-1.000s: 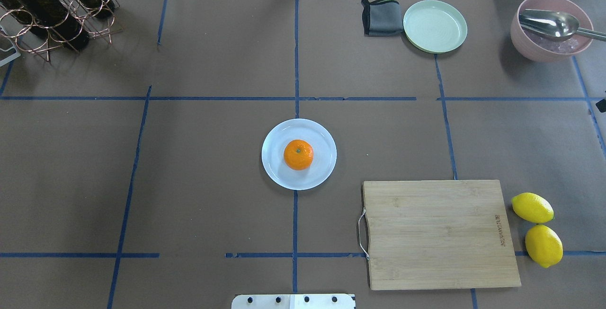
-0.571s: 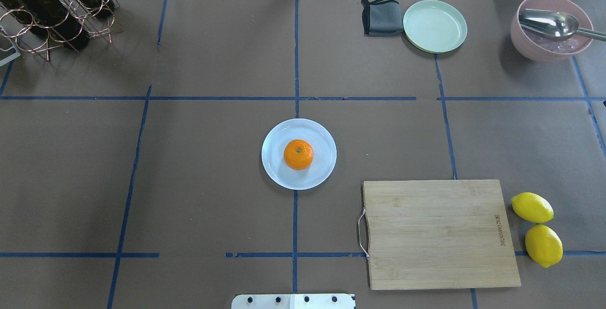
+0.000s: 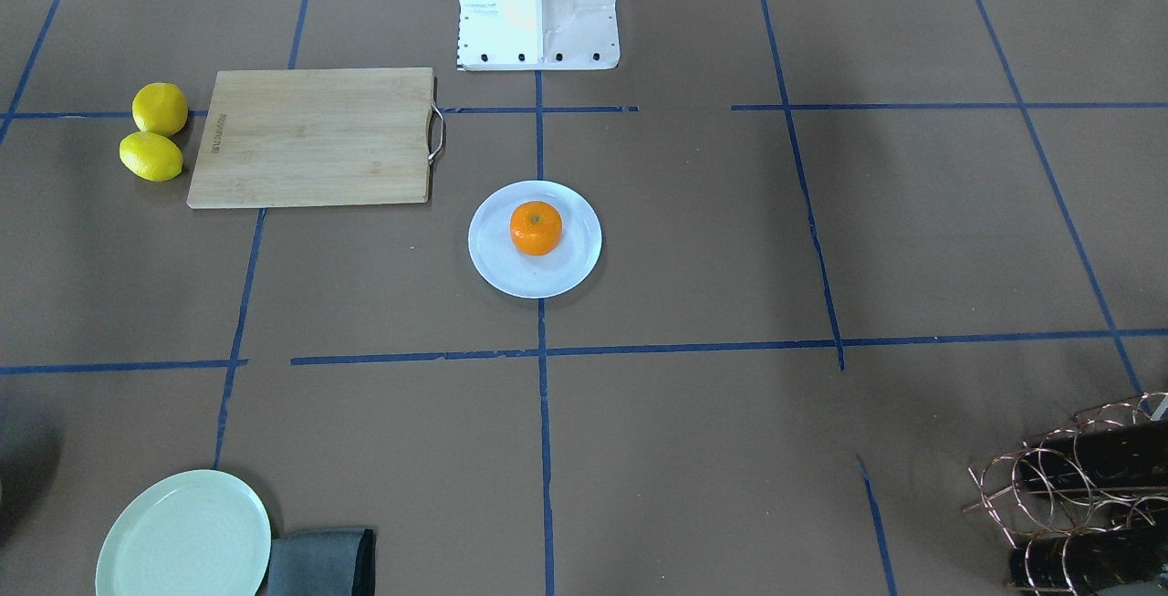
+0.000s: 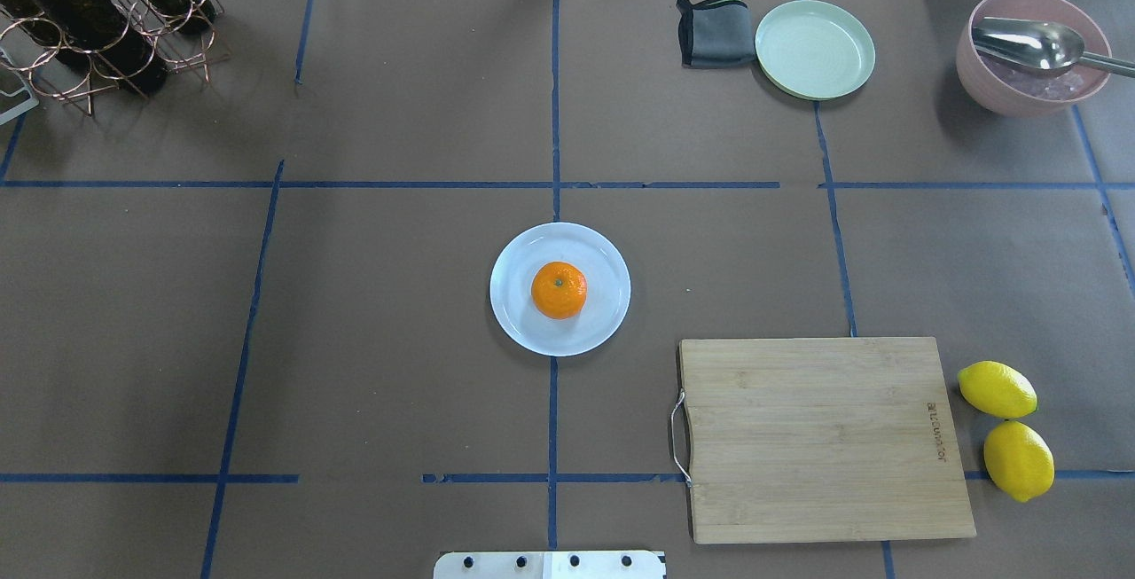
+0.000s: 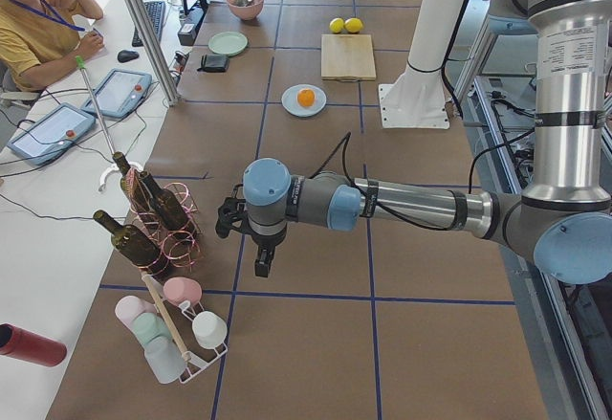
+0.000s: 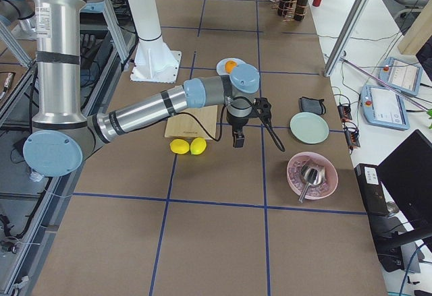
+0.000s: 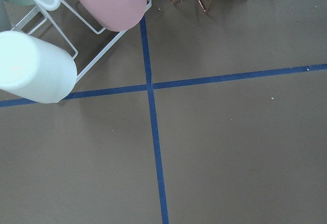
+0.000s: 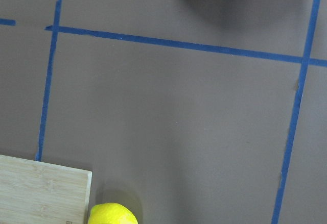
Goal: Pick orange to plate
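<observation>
The orange [image 4: 559, 290] sits stem-up in the middle of the pale bluish-white plate [image 4: 523, 327] at the table's centre; the front view shows the same orange [image 3: 536, 227] on the plate [image 3: 511, 275]. No gripper is near it. My left gripper [image 5: 260, 265] hangs over the table's left end, close to the bottle rack, seen only from the side. My right gripper [image 6: 238, 139] hangs beyond the lemons towards the pink bowl, also seen only from the side. I cannot tell whether either one is open or shut.
A wooden cutting board [image 4: 820, 437] lies right of the plate, with two lemons [image 4: 998, 389] beside it. A green plate [image 4: 814, 49], grey cloth [image 4: 714, 31] and pink bowl [image 4: 984, 82] with a spoon stand at the back right. A wine rack [image 4: 97, 20] stands back left, a cup rack [image 5: 172, 329] beyond it.
A small dark piece at the overhead view's right edge has gone out of sight. The orange and plate have not moved.
</observation>
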Controlling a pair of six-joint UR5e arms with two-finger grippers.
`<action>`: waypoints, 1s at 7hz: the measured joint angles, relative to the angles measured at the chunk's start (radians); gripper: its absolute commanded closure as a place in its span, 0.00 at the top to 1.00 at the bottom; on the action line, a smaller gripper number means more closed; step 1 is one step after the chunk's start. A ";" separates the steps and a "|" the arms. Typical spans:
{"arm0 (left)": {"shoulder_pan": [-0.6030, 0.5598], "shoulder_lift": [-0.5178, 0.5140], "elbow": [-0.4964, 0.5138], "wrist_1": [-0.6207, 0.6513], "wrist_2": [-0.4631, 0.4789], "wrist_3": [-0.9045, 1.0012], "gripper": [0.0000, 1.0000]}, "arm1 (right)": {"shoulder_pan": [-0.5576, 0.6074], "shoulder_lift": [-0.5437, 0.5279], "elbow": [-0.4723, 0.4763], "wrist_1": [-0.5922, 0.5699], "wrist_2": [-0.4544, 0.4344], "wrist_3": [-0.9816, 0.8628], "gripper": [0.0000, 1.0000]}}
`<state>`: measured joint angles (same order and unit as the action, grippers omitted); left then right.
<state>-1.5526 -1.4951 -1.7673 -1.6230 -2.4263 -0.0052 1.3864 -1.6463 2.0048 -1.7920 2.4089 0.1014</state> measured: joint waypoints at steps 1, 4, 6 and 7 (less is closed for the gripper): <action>0.000 0.002 -0.010 0.001 -0.029 0.000 1.00 | 0.001 -0.016 0.001 0.005 -0.003 0.001 1.00; 0.003 -0.003 -0.001 0.008 -0.042 -0.001 1.00 | 0.001 -0.014 -0.002 0.011 -0.036 -0.006 1.00; 0.005 -0.009 0.019 0.012 -0.032 -0.001 1.00 | -0.001 0.013 -0.027 0.041 -0.064 -0.007 1.00; 0.007 -0.013 0.028 0.018 -0.013 -0.001 1.00 | -0.001 0.026 -0.039 0.050 -0.076 -0.007 1.00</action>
<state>-1.5459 -1.5080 -1.7396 -1.6050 -2.4388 -0.0061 1.3858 -1.6203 1.9660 -1.7418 2.3326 0.0941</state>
